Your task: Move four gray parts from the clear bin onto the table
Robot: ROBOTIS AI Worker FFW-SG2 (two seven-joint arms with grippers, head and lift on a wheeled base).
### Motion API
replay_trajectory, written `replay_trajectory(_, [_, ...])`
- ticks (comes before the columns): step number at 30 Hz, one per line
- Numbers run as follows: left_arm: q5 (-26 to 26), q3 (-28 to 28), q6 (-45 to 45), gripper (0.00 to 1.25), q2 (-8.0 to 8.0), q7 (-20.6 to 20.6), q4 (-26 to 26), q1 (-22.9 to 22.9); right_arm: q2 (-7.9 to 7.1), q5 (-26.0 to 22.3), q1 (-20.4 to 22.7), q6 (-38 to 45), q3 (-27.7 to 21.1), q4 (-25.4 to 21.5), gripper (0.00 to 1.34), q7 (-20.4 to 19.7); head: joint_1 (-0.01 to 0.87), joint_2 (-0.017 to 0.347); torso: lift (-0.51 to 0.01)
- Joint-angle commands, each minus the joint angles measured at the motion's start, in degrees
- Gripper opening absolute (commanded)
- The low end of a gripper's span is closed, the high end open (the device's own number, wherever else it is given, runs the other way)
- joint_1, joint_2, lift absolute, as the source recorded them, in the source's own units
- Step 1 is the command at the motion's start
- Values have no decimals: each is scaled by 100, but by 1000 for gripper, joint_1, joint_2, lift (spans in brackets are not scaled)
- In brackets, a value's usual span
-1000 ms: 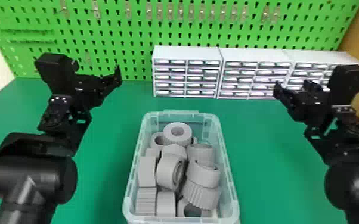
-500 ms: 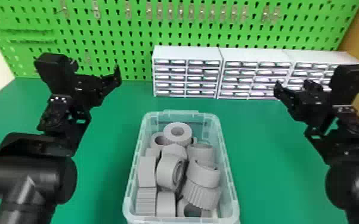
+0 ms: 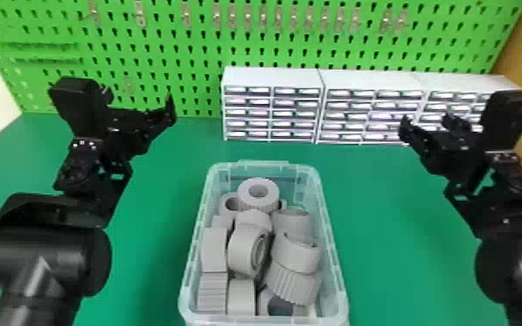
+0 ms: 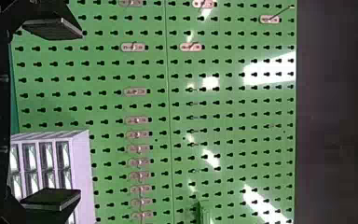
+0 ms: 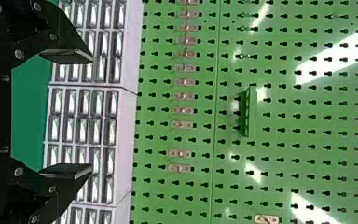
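Gray parts [image 3: 214, 251] heaped in the clear bin [image 3: 264, 321]: your first pick is the step to settle

You look to be at the very start of the task, since every part you can see lies inside the bin, in the middle of the green table [image 3: 394, 260]. Your left gripper [image 4: 80, 113] hangs raised off the bin's left side, and your right gripper [image 5: 92, 113] hangs raised off its right. Each has its two fingers spread well apart, with nothing held between them.

Choose one arm and one part next. The thick gray ring [image 3: 245, 196] near the bin's far end looks like your easiest candidate: it rests on top of its neighbors, its hole facing mostly up. You would need to bring the chosen gripper in over the bin, turn the fingers down and straddle the ring, or set one finger in the hole, before closing.

Mind the bin's wall on the way in and out. The leaning gray roller [image 3: 240, 255] and the ridged gray cylinder [image 3: 292, 281] are packed tightly among others, so reaching for those first could make the heap roll or wedge a finger. Once you have a firm grip, lift straight up past the rim and set the part on the table beside the bin.
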Motion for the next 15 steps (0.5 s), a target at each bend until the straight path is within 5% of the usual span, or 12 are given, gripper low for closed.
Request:
replay_trajectory(1, [0, -9, 0, 1155, -3, 0, 0, 0, -15, 10, -5, 18, 9, -19, 896, 0, 686, 26, -50])
replay_trajectory(15, [9, 17, 0, 1155, 6, 0, 0, -18, -41, 1, -76, 97, 62, -28, 896, 0, 686, 26, -50])
